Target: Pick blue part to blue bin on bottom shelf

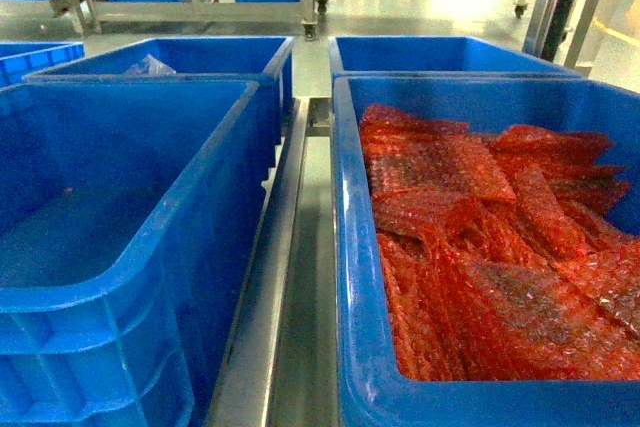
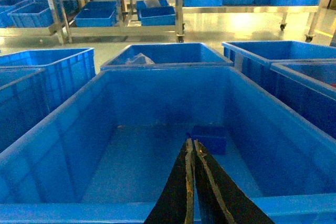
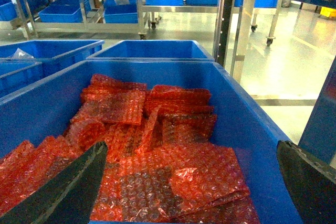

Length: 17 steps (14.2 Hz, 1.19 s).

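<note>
The blue part (image 2: 208, 138) lies on the floor of the left bin (image 2: 63, 129), at 12 o'clock from the pressed-together left hand (image 2: 190, 153). Right hand (image 3: 189, 182) spreads wide over red bubble-wrap bags (image 3: 157, 150). Wheeled racks (image 2: 121, 3) stand on glossy floor (image 2: 247, 24).

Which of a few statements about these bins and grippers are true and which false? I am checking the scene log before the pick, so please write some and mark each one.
1. The bin on the right holds red bubble-wrap bags. True.
2. The left gripper is wide open. False: its fingers are pressed together, holding nothing.
3. A small blue part lies on the floor of the bin on the left. True.
4. The right gripper is shut on a bag. False: its fingers are spread wide apart above the bags.
5. The blue part sits among the red bags. False: it lies in the other bin.
</note>
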Motion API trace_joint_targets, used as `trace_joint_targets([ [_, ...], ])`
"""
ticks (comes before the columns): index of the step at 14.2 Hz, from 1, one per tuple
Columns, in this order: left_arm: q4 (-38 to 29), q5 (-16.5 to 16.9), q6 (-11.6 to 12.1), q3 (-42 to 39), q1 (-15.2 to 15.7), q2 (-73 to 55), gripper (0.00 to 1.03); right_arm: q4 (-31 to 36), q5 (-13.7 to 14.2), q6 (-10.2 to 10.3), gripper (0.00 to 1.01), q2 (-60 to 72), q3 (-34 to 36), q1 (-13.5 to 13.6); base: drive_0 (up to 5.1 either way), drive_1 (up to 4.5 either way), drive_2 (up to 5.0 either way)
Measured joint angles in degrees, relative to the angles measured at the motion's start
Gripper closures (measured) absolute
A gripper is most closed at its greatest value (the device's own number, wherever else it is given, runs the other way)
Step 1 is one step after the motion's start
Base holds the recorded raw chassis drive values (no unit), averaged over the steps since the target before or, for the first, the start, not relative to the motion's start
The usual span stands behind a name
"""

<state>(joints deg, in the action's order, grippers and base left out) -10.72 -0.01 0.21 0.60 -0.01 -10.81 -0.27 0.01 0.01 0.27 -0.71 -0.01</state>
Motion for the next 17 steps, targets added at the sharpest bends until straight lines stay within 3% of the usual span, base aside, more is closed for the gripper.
trace_joint_targets([
  [1,2.6,0.0,0.0,0.0,0.0,2.0,1.01,0.0,0.0,0.0,0.03,0.0,0.0,0.0,0.0,0.0,0.0],
  [2,11.6,0.1,0.0,0.0,0.0,8.9,1.01,-0.1,0.0,0.0,0.03,0.0,0.0,0.0,0.0,0.0,0.0],
  [9,11.0,0.0,-0.1,0.0,0.0,10.2,0.99,0.0,0.0,0.0,0.03,0.0,0.0,0.0,0.0,0.0,0.0],
  [12,11.0,0.0,-0.1,0.0,0.0,10.2,0.72,0.0,0.0,0.0,0.03,0.0,0.0,0.0,0.0,0.0,0.0],
  [17,11.0,0.0,-0.1,0.0,0.0,10.2,0.08,0.0,0.0,0.0,0.03,0.0,0.0,0.0,0.0,0.0,0.0],
])
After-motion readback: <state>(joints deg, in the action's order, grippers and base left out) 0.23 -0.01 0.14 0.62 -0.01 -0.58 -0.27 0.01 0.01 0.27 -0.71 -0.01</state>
